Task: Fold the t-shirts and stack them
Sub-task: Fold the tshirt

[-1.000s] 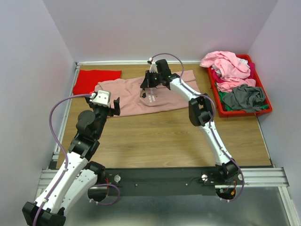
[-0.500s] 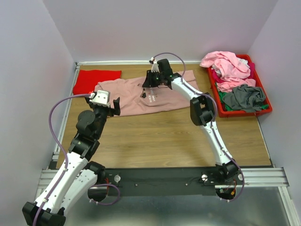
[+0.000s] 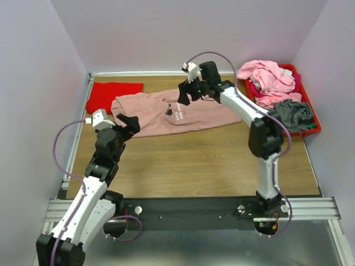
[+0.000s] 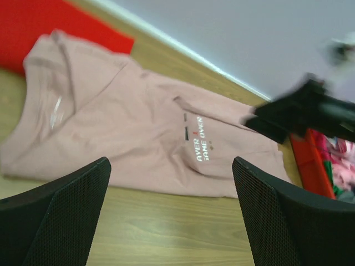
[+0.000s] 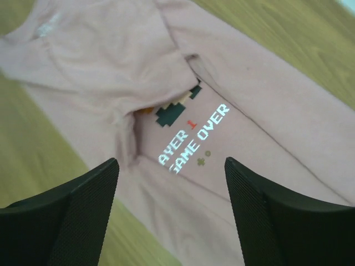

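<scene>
Dusty-pink t-shirt (image 3: 161, 113) lies on the far middle of the worktop (image 3: 194, 160), part folded, with a flap turned in over the chest print. Red t-shirt (image 3: 113, 94) is folded flat at far left, just beside it. Right tool (image 3: 184, 95) hovers over the print, jaws wide, empty. Left tool (image 3: 130, 123) is near the shirt's left near edge, wide, empty. Heap of t-shirts (image 3: 266, 77) sits in the bin (image 3: 299, 132) at far right. Probably early: one done, one mid-fold, heap left.

The bench (image 3: 194, 160) is lit brightly and evenly from overhead, and only faint, soft shadows are cast on it. No glare is seen. In the left wrist view the right arm (image 4: 302, 113) is smeared by motion blur. In the right wrist view the print on the dusty-pink t-shirt (image 5: 266, 105) is rendered sharply.
</scene>
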Motion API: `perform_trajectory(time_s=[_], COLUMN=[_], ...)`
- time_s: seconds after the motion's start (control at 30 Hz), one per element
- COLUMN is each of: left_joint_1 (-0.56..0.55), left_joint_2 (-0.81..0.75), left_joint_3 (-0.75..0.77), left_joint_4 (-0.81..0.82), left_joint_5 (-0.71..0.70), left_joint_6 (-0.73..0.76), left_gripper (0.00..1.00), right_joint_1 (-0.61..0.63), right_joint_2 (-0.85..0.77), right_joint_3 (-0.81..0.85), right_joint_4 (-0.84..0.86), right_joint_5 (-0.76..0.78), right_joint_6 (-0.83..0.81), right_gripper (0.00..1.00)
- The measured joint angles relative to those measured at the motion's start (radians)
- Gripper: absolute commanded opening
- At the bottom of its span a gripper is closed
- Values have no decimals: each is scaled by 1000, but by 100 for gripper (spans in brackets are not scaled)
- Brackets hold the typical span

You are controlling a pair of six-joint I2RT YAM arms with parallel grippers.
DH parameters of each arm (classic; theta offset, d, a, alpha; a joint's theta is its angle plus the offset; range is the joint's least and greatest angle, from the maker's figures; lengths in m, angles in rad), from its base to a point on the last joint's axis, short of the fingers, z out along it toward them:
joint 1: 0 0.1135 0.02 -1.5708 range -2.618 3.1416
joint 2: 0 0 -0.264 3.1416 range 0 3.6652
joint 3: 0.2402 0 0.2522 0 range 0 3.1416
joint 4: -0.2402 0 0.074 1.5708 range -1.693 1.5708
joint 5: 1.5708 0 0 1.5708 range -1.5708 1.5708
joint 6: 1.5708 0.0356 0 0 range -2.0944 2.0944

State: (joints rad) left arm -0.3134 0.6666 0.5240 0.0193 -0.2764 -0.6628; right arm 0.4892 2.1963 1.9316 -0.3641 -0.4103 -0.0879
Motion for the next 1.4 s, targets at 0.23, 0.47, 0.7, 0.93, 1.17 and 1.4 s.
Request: perform_trajectory(time_s=[0.23, 0.47, 0.7, 0.93, 1.17, 1.4], left_joint_1=[290, 476, 500, 502, 502, 502], left_joint_2=[236, 450, 631, 690, 729, 772], left_joint_3=[-86, -84, -18, 16, 26, 56], left_joint_4=[-24, 41, 88, 109, 73, 47], left_joint_5=[84, 140, 165, 200, 230, 235], left_joint_6=[-312, -405, -401, -392, -389, -390], left_gripper=[85, 76, 67, 63, 62, 59], right_joint_1=[-2, -23, -60, -79, -92, -101], right_joint_2=[-455, -554, -550, -541, -539, -536], right_joint_3=[-492, -701, -706, -706, -707, -710], right_joint_4=[-5, -40, -46, -47, -46, -46], right_joint_5=[-105, -123, -122, -123, -123, -124], right_joint_6=[-393, -542, -542, -542, -541, -540], right_gripper=[91, 85, 82, 82, 81, 81])
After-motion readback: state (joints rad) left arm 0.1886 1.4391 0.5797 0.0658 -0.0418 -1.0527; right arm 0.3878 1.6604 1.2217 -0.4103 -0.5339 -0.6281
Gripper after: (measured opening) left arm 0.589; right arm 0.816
